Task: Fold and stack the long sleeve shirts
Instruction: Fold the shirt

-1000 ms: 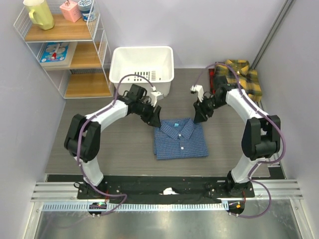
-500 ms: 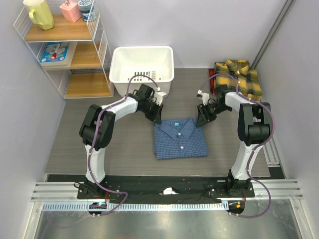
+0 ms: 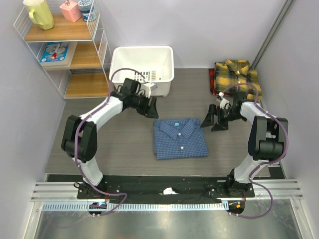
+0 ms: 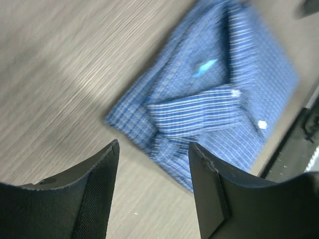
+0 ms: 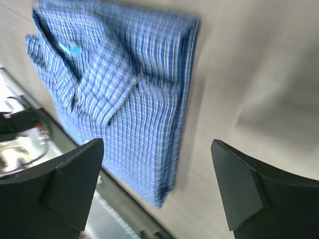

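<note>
Well, white basket (image 3: 119, 74) beyond blue shirt (image 3: 179, 139)

We see the blue checked shirt (image 3: 179, 138) folded into a neat rectangle, collar up and buttoned, flat on the surface between the left claw (image 3: 151, 107) and the right claw (image 3: 213, 121), touching neither. The yellow-and-dark plaid shirt (image 3: 238, 77) lies folded beyond the right claw, apart from it.

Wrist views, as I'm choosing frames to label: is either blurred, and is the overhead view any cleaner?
Left wrist view: the blue shirt is smeared by motion blur. Right wrist view: its checks streak too, and a soft shadow lies on the table beside it. Top view: sharp, evenly lit, with glare on the metal strip at the bottom.
</note>
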You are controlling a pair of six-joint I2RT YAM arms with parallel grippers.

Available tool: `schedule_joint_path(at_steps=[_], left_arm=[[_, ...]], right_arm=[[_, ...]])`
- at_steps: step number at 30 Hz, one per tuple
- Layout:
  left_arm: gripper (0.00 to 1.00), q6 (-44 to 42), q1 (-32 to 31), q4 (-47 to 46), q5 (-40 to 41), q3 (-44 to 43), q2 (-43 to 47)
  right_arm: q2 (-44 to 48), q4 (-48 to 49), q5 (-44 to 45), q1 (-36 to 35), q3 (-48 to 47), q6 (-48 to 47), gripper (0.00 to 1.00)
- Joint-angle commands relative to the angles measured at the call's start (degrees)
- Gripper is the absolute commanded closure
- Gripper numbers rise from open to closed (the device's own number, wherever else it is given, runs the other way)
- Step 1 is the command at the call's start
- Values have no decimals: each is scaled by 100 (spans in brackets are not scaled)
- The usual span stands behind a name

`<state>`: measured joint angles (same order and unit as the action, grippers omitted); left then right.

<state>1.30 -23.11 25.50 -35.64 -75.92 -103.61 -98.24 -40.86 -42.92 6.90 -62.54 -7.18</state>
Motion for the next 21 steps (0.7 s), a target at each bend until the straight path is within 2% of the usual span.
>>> schedule_joint_path(at_steps=[1, 4, 5, 6, 8, 9, 11, 12, 17, 21], left_arm=[[41, -716, -603, 200, -149, -238, 623], [42, -1508, -1676, 587, 994, -834, 500], [44, -1597, -1949, 588, 1693, -924, 439], [45, -1763, -2447, 571, 1953, -1003, 291], [50, -1931, -2881, 474, 2288, -1179, 114], [53, -1975, -3283, 439, 2368, -1240, 35], [61, -2002, -3611, 308, 2342, -1311, -159], [62, -2002, -3908, 202, 2368, -1268, -185], [59, -2283, -4613, -518, 2649, -873, -449], [58, -2275, -4676, -1055, 2746, -530, -616]], right_arm=[[331, 350, -314, 40, 619, 996, 5], [437, 693, -480, 276, 953, 1376, 6], [515, 859, -507, 356, 1024, 1630, 6], [533, 930, -551, 426, 1147, 1736, 7], [595, 992, -604, 672, 1270, 2026, 8], [621, 1010, -656, 751, 1393, 2115, 8], [674, 1019, -639, 988, 1516, 2369, 10], [718, 1019, -639, 1050, 1639, 2457, 10], [797, 1072, -701, 1445, 2053, 2888, 9], [876, 1238, -736, 1481, 2377, 3178, 7]])
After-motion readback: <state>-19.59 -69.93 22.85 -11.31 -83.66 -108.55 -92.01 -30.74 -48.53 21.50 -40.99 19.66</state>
